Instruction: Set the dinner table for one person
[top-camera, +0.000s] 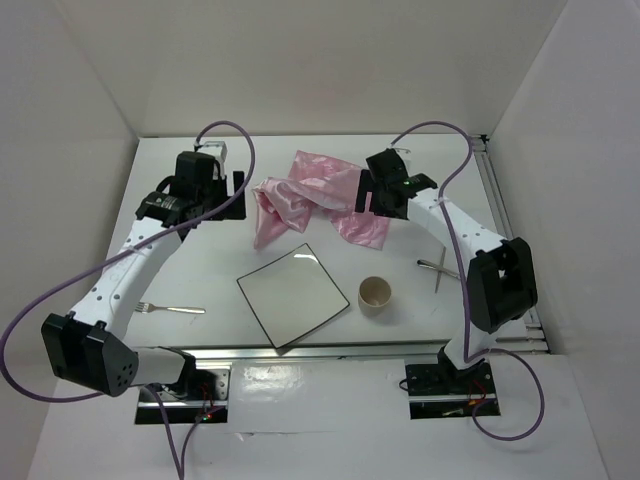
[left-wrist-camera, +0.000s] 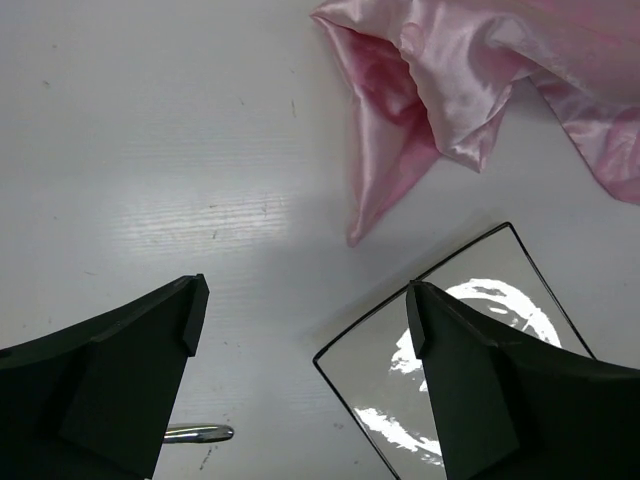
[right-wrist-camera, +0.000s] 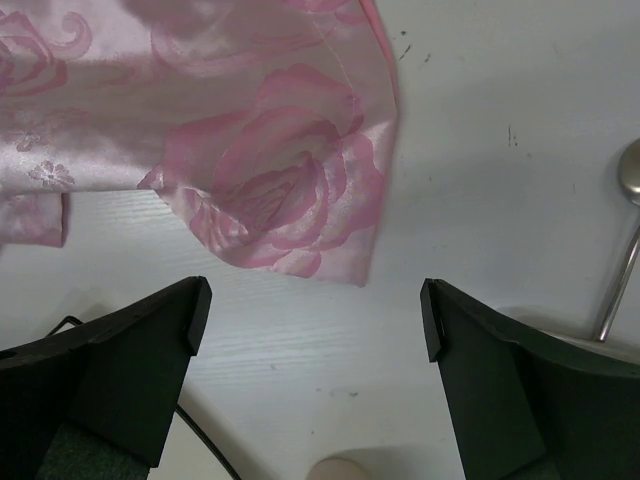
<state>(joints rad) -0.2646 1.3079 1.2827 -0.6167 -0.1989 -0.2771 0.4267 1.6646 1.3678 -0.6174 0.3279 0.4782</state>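
Observation:
The dinner table is a matte white top with silver rails. A shiny pink cloth lies crumpled at its back middle. My left gripper hovers just left of the cloth, open and holding nothing. In the left wrist view my left gripper spans bare table, with the cloth ahead and a corner of the plate by its right finger. My right gripper hangs over the cloth's right end, open. In the right wrist view my right gripper stands just short of the cloth's rose-patterned edge.
A square white plate with a dark rim lies at the front centre. A beige cup stands to its right. A fork lies at the front left, and a spoon with other cutlery lies at the right.

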